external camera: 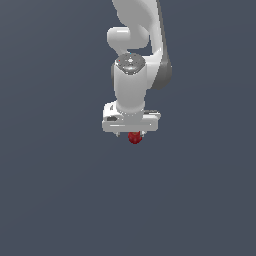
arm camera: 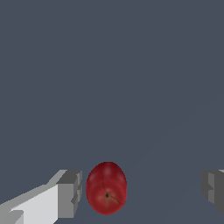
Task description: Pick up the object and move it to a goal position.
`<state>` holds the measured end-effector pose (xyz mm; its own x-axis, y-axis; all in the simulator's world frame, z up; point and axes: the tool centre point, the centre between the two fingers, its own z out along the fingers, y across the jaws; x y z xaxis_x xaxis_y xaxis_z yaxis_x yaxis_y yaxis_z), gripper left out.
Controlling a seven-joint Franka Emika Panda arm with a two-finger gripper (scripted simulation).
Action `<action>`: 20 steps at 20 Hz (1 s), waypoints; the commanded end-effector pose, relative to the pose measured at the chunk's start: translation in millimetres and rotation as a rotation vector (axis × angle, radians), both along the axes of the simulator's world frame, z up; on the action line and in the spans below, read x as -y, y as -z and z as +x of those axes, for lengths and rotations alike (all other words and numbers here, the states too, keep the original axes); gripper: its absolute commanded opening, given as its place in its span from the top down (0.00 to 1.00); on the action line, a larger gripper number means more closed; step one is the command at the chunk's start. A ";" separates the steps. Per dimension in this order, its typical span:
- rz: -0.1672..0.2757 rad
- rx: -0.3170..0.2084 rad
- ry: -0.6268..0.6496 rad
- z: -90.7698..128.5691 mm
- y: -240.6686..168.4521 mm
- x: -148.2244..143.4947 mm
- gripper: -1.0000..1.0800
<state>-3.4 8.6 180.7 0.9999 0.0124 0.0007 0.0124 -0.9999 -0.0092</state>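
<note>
The object [arm camera: 106,188] is a small glossy dark-red rounded lump. In the wrist view it sits between my two grey fingertips, close to one fingertip [arm camera: 70,192] and far from the other [arm camera: 213,187]. My gripper [arm camera: 141,190] is open, with the jaws wide apart and neither one pressing on the object. In the exterior view the white gripper [external camera: 131,132] hangs straight down over the object [external camera: 134,138], which shows just below the hand. The fingers are mostly hidden there behind the hand.
A plain dark grey-blue surface [external camera: 60,200] fills both views. The white arm [external camera: 135,30] rises to the top of the exterior view. No goal marker shows.
</note>
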 end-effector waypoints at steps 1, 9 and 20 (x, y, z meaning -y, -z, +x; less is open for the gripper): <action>0.000 0.000 0.000 0.0 0.0 0.0 0.04; -0.009 -0.027 0.070 -7.5 6.3 36.2 0.04; -0.010 -0.026 0.013 -14.4 15.2 31.5 0.04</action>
<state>-15.7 -25.0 168.2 0.9995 -0.0187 -0.0257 -0.0187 -0.9998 0.0011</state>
